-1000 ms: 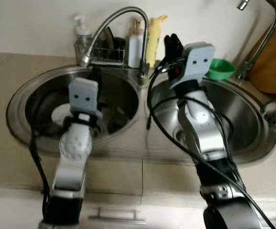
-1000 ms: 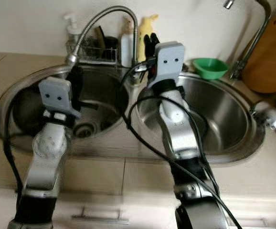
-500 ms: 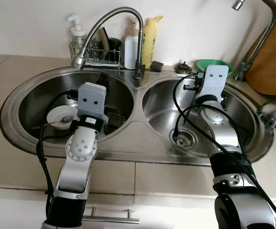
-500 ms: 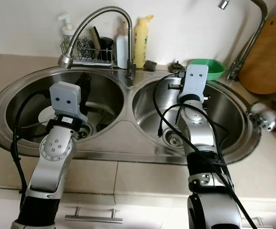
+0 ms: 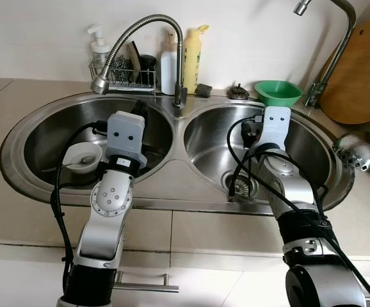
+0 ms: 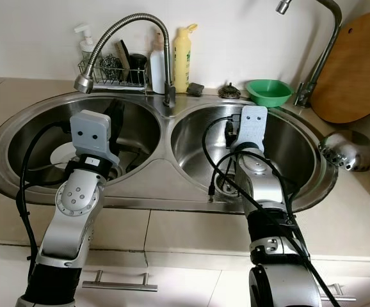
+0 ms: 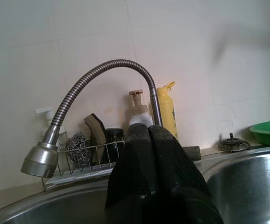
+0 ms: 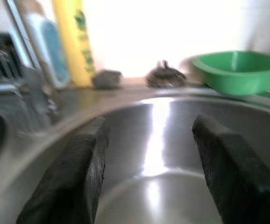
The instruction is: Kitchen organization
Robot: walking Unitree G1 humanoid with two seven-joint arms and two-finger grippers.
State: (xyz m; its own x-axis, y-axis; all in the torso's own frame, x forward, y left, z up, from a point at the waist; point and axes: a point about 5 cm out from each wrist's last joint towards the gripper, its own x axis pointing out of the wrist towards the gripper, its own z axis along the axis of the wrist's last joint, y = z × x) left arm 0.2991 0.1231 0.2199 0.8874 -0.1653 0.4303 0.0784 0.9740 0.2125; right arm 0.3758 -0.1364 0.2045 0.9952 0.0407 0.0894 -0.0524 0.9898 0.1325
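Observation:
In the left basin [image 5: 44,121] lies a small white bowl [image 5: 82,157]. My left gripper [image 7: 149,130] hangs over this basin, to the right of the bowl, its fingers pressed together on nothing and aimed at the back wall. My right gripper [image 8: 149,140] hovers over the right basin [image 5: 313,147], open and holding nothing, with its fingers [image 5: 249,131] aimed at the rear rim. A green bowl [image 5: 278,93] stands on the ledge behind the right basin. Behind the sinks are a white bottle [image 5: 169,64] and a yellow bottle [image 5: 193,57].
A flexible steel faucet [image 5: 140,35] arches over the left basin. A wire rack [image 5: 124,71] with a sponge and steel wool, a soap dispenser [image 5: 98,48], a second tap [image 5: 322,51], a wooden cutting board [image 5: 364,77] and a metal strainer [image 5: 363,150] line the back and right.
My right arm has dropped from up by the bottles to above the right basin. The left arm stays over the left basin. The camera has pulled back and lifted.

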